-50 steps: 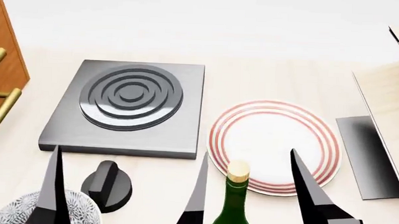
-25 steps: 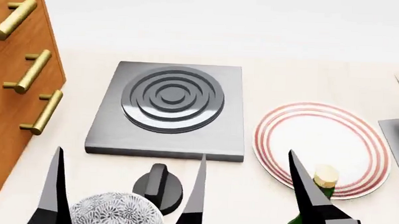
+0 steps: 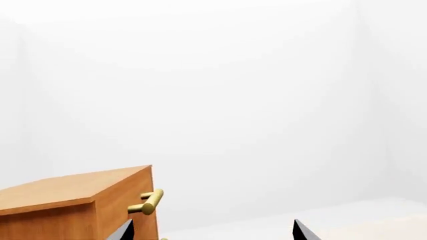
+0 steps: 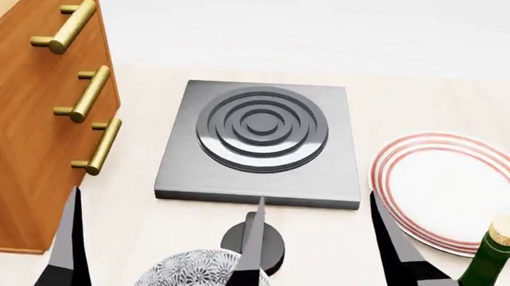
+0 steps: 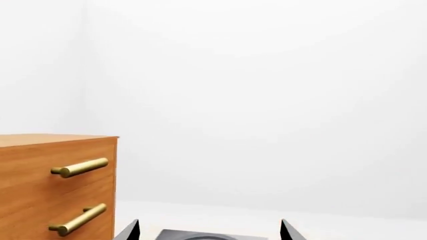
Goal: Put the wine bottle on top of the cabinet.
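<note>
The wine bottle (image 4: 486, 269), dark green with a tan cork, stands on the table at the lower right of the head view, in front of the plate. It is free, just right of a dark finger (image 4: 394, 246). The cabinet (image 4: 35, 110), reddish-brown with brass bar handles, stands at the left; it also shows in the left wrist view (image 3: 53, 210) and the right wrist view (image 5: 40, 185). My left gripper (image 3: 210, 231) is open and empty. My right gripper (image 5: 210, 231) is open and empty. The bottle does not show in either wrist view.
A grey hob (image 4: 259, 140) with ringed burner lies in the middle of the pale table. A red-rimmed white plate (image 4: 444, 188) lies to its right. A black knob (image 4: 273, 248) and a patterned bowl (image 4: 191, 274) sit near the front edge.
The head view has swung left: the cabinet has come further into view, and the hob, plate and bottle have slid right. The fingers keep their places in the frame.
</note>
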### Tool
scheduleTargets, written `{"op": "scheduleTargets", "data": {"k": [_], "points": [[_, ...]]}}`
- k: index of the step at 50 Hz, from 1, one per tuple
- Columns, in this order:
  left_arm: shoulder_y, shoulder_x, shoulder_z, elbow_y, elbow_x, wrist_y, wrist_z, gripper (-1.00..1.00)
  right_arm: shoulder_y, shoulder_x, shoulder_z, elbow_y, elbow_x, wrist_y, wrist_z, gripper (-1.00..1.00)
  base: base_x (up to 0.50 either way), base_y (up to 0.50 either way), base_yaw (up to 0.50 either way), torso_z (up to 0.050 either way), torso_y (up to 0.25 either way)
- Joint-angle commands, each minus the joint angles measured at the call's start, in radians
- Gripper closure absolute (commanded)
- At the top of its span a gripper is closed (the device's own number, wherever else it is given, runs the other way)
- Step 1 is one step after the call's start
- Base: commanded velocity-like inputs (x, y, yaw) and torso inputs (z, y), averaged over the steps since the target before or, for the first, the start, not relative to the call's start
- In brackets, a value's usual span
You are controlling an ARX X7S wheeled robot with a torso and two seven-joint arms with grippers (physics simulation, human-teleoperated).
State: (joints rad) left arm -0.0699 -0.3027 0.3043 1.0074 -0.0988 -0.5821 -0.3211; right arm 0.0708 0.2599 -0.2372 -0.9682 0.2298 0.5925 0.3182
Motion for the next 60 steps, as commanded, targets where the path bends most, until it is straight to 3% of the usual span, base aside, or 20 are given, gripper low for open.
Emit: {"op": "scheduleTargets", "data": {"k": [1,33,46,60], "points": [[0.004,-0.009,-0.017,-0.012,-0.020,0.010,-0.008,-1.00,-0.001,0.017,0.002,0.003,-0.005,-0.010,0.022,-1.00,0.00,0.00,0.00,0.000,0.000],[-0.026,-0.058,0.007,0.018,-0.070,-0.018,-0.081,-1.00,0.098,0.148,0.380,0.185,0.061,0.076,0.045,-1.00,0.00,0.00,0.00,0.000,0.000],[-0.034,-0.076,0.004,0.030,-0.094,-0.027,-0.105,-1.00,0.026,0.133,0.428,0.315,0.037,-0.041,0.041,-1.00,0.00,0.00,0.00,0.000,0.000],[-0.035,-0.097,0.009,0.027,-0.109,-0.014,-0.131,-1.00,0.006,0.113,0.386,0.376,0.013,-0.102,0.037,-1.00,0.00,0.00,0.00,0.000,0.000]]}}
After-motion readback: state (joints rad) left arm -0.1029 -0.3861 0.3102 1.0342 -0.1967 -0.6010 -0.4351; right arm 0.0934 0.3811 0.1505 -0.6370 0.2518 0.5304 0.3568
